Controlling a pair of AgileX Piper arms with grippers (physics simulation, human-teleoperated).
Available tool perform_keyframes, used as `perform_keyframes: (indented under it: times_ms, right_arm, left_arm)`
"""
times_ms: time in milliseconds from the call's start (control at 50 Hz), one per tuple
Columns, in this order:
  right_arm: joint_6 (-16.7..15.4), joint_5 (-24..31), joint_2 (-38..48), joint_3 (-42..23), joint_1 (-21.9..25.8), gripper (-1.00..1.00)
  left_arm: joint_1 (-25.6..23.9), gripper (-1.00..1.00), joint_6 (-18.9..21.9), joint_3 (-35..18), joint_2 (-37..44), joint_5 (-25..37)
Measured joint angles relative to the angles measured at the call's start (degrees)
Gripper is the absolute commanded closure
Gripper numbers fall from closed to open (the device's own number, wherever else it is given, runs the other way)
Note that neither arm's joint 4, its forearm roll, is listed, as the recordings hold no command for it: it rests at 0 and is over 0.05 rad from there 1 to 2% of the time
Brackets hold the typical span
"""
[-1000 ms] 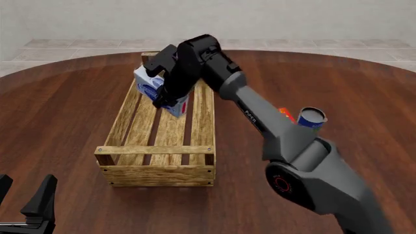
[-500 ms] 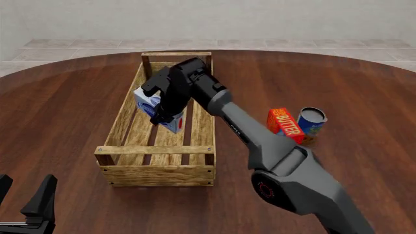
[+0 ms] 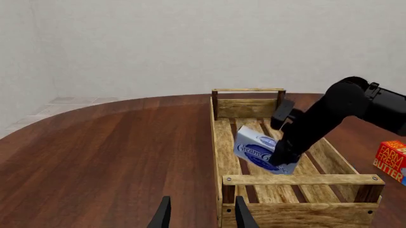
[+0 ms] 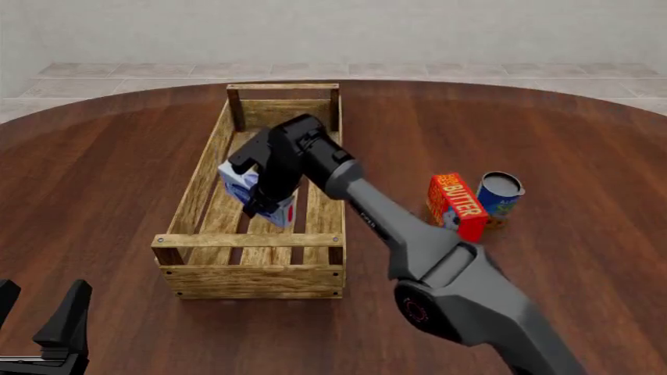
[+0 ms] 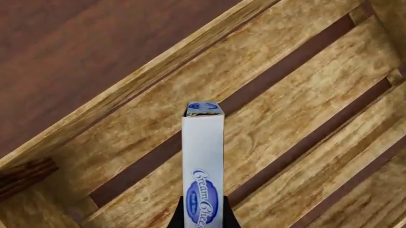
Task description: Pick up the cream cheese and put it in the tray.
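Right gripper (image 4: 262, 195): reaches from the near right into the tray, its 2 fingers pinching the cream cheese by its broad faces; in the right wrist view the dark fingertips (image 5: 179, 216) flank the box on both sides.
Cream cheese (image 4: 246, 186): held tilted inside the tray, over the slats of the middle section and nearer the left wall; whether its lower corner touches the slats cannot be told. The left wrist view shows the blue oval logo on its broad face (image 3: 259, 150); the right wrist view shows its narrow white edge with the script logo (image 5: 203, 164).
Tray (image 4: 250, 241): long light-wood slatted crate lying near-to-far, left of the table's centre, with a raised bar at each end; the near bar (image 3: 303, 179) and the slatted floor (image 5: 279, 114) show in the wrist views.
Left gripper (image 4: 47, 332): low at the near left corner, well apart from the tray; its 2 fingers stand spread with nothing between them, seen as 2 dark tips (image 3: 164, 214) above bare table.
Butter box (image 4: 457, 205): red-orange, standing on the table right of the tray, well apart from it; its edge shows in the left wrist view (image 3: 391, 160).
Can (image 4: 499, 195): blue, upright, just beside the butter box on its right.
Table (image 4: 115, 180): round, dark brown wood, bearing all items.
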Motion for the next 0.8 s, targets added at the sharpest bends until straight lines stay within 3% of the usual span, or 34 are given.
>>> perform_keyframes:
  times_ms: [460, 480, 800]
  right_arm:
    - [-0.2, -0.1, 1.5, -0.8, -0.1, 1.00]
    - [-0.2, -0.1, 1.4, -0.8, -0.1, -1.00]
    - [-0.4, -0.1, 0.3, -0.5, -0.6, -1.00]
  left_arm:
    - [0.0, -1.00, 0.0, 0.0, 0.0, 0.0]
    - [0.0, -1.00, 0.0, 0.0, 0.0, 0.0]
    - [0.0, -1.00, 0.0, 0.0, 0.0, 0.0]
